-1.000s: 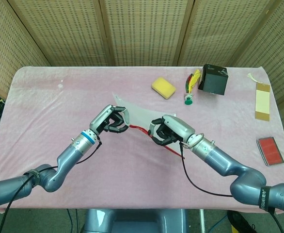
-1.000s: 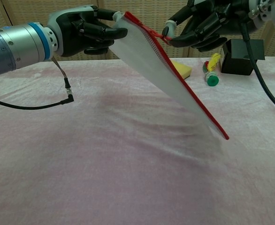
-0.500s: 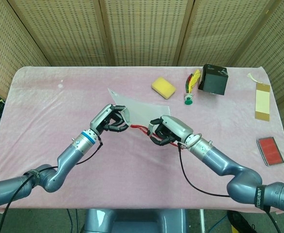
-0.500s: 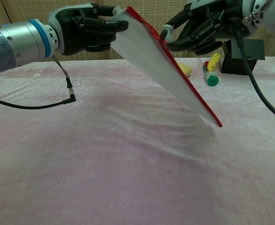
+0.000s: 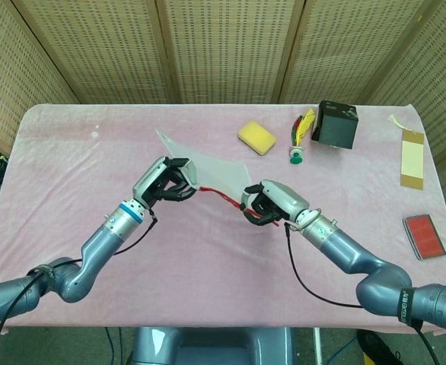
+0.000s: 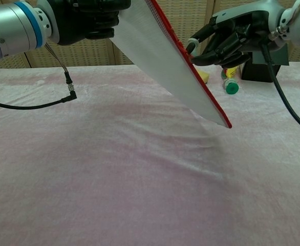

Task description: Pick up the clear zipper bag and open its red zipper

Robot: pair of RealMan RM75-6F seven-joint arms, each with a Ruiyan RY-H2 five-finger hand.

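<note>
The clear zipper bag (image 5: pixel 208 171) (image 6: pixel 163 59) hangs tilted above the pink table, its red zipper (image 5: pixel 224 199) (image 6: pixel 191 69) along the near edge. My left hand (image 5: pixel 167 182) (image 6: pixel 86 19) grips the bag's upper left corner. My right hand (image 5: pixel 265 204) (image 6: pixel 227 41) pinches the red zipper pull partway along the zipper, fingers curled around it. The bag's lower corner (image 6: pixel 227 124) points down toward the cloth without touching it.
At the back of the table (image 5: pixel 71 152) lie a yellow sponge (image 5: pixel 256 138), a bundle of coloured feathers with a green base (image 5: pixel 297 141) and a black box (image 5: pixel 337 125). A tan tag (image 5: pixel 412 159) and a red case (image 5: pixel 423 236) lie at the right edge.
My left hand has lifted the bag's corner up and to the left. My right hand has slid rightward along the red zipper, and the bag hangs higher.
</note>
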